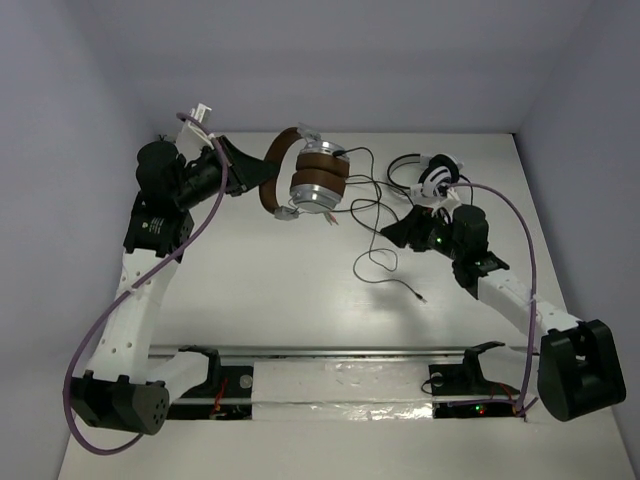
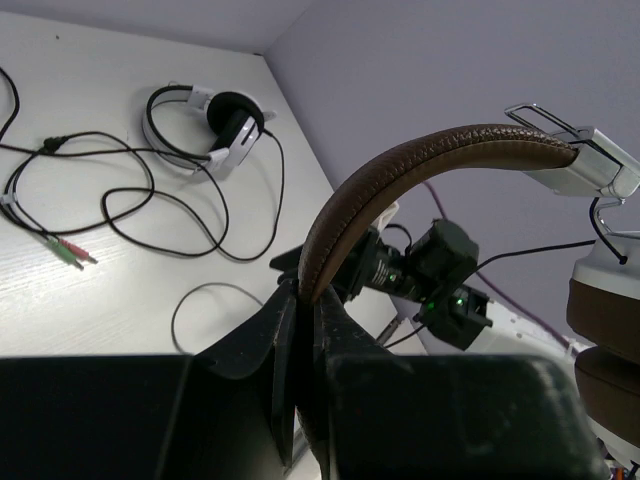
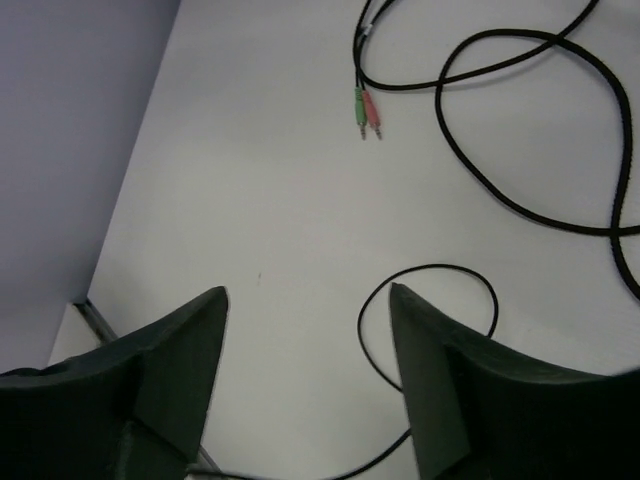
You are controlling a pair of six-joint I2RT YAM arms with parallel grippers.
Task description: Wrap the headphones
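The headphones (image 1: 315, 182), with a brown headband, brown pads and silver cups, hang lifted at the back of the table. My left gripper (image 1: 243, 166) is shut on the brown headband (image 2: 420, 160), which is pinched between its fingers (image 2: 285, 330). The thin black cable (image 1: 373, 262) trails from the cups in a loop on the table to a loose plug (image 1: 420, 297). My right gripper (image 1: 393, 232) is open and empty well above the table. In the right wrist view the cable loop (image 3: 440, 267) lies by its right finger (image 3: 420, 350).
White-and-black headphones (image 1: 436, 178) lie at the back right, also in the left wrist view (image 2: 215, 125). Their thicker black cable (image 3: 530, 215) ends in green and pink plugs (image 3: 367, 110). Walls enclose the table on the left, back and right.
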